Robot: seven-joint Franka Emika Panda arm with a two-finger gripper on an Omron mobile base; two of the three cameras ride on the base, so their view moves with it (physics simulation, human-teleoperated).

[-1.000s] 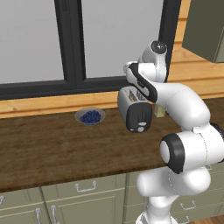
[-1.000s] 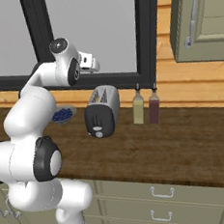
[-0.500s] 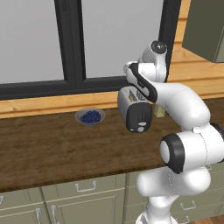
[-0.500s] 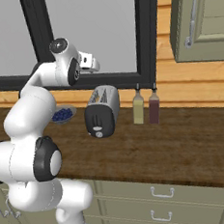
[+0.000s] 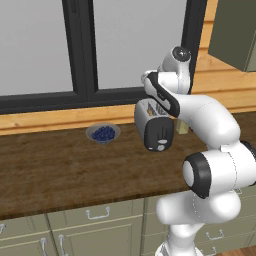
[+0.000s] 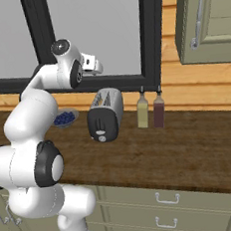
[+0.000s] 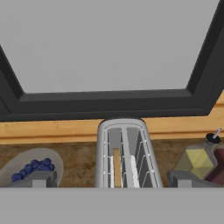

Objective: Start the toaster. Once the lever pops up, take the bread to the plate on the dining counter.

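Note:
The silver toaster (image 5: 153,122) (image 6: 107,113) stands on the wooden worktop below the window, its black end face toward me. On that face the small pale lever (image 5: 161,134) sits above a round white knob. In the hand view the bread (image 7: 116,168) shows as a tan strip down inside the left slot of the toaster (image 7: 127,153). My gripper (image 6: 97,65) (image 7: 109,180) hovers above the toaster, apart from it. Its fingers (image 7: 39,179) are spread wide open with nothing held. The plate and the dining counter are out of view.
A grey bowl of blueberries (image 5: 103,133) (image 7: 33,168) sits left of the toaster. Two bottles (image 6: 142,111) (image 6: 158,111) stand close on its right against the window sill. A wall cabinet (image 6: 206,21) hangs at upper right. The worktop (image 6: 181,156) has drawers below.

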